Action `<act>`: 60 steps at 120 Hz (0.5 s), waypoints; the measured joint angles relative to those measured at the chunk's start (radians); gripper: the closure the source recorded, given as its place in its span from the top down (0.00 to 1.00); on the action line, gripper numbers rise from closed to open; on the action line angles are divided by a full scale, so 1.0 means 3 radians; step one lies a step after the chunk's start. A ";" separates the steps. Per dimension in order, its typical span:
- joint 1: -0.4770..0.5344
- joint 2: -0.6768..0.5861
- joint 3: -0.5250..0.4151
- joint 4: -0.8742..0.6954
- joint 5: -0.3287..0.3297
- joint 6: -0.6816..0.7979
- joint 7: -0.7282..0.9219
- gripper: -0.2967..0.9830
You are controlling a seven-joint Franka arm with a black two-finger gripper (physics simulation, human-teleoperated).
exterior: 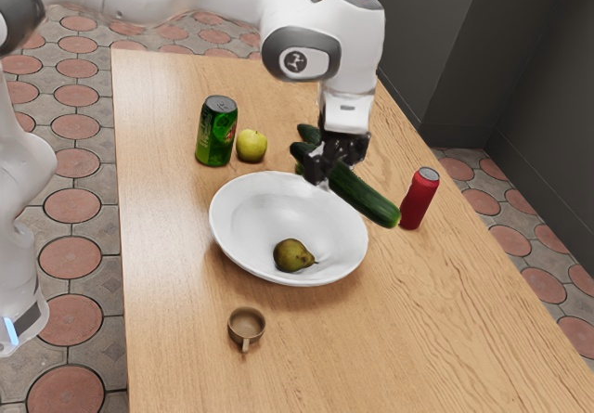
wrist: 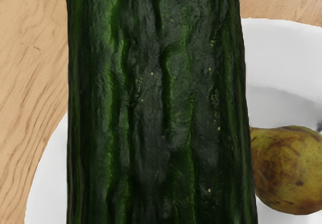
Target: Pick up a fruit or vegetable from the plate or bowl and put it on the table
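Note:
My gripper [exterior: 327, 162] is above the far rim of the white bowl [exterior: 234, 216], shut on a dark green cucumber [exterior: 369, 198]. The cucumber slants down toward the exterior view's right, its far end near the red can. In the wrist view the cucumber [wrist: 158, 103] lies large and close under my hand, across the bowl [wrist: 282, 48]. A brownish-green pear [exterior: 293, 255] rests inside the bowl; the same pear [wrist: 292, 169] is beside the cucumber in the wrist view.
Behind the bowl stand a green can [exterior: 216, 133] and a yellow-green apple [exterior: 251, 146]. Another green item [exterior: 308, 133] is partly hidden behind my hand. A red can [exterior: 420, 198] stands beyond the cucumber's end; a small brown cup [exterior: 246, 324] sits nearer the camera on the wooden table [exterior: 399, 339].

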 joint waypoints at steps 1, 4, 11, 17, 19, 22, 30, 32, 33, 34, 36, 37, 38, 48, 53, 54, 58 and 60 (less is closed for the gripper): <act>0.0006 0.0002 -0.0021 0.0027 -0.0005 -0.0018 0.0000 0.38; 0.0056 0.0047 -0.0146 0.0154 -0.0022 -0.0067 -0.0003 0.38; 0.0157 0.0640 -0.0550 0.1015 -0.0068 -0.0257 -0.0009 0.37; 0.0107 0.1313 -0.0820 0.1938 -0.0106 -0.0481 -0.0013 0.38; 0.0061 0.1455 -0.0871 0.2123 -0.0125 -0.0545 -0.0015 0.37; 0.0018 0.1610 -0.0925 0.2317 -0.0151 -0.0630 -0.0016 0.37; -0.0027 0.1808 -0.1006 0.2552 -0.0208 -0.0814 -0.0014 0.45; -0.0034 0.1829 -0.1016 0.2578 -0.0218 -0.0852 -0.0012 0.48; -0.0037 0.1837 -0.1021 0.2588 -0.0223 -0.0870 -0.0010 0.50; -0.0040 0.1844 -0.1024 0.2597 -0.0227 -0.0887 -0.0009 0.52; -0.0045 0.1855 -0.1030 0.2611 -0.0235 -0.0919 -0.0007 0.55; -0.0047 0.1859 -0.1032 0.2617 -0.0239 -0.0935 -0.0006 0.56; -0.0049 0.1863 -0.1034 0.2622 -0.0242 -0.0949 -0.0005 0.57; -0.0053 0.1875 -0.1042 0.2639 -0.0269 -0.1068 0.0006 0.66; -0.0051 0.1870 -0.1042 0.2638 -0.0288 -0.1113 0.0012 0.69; -0.0052 0.1869 -0.1043 0.2638 -0.0291 -0.1121 0.0013 0.69; -0.0052 0.1861 -0.1048 0.2636 -0.0300 -0.1153 0.0018 0.71; -0.0052 0.1858 -0.1061 0.2634 -0.0303 -0.1167 0.0020 0.71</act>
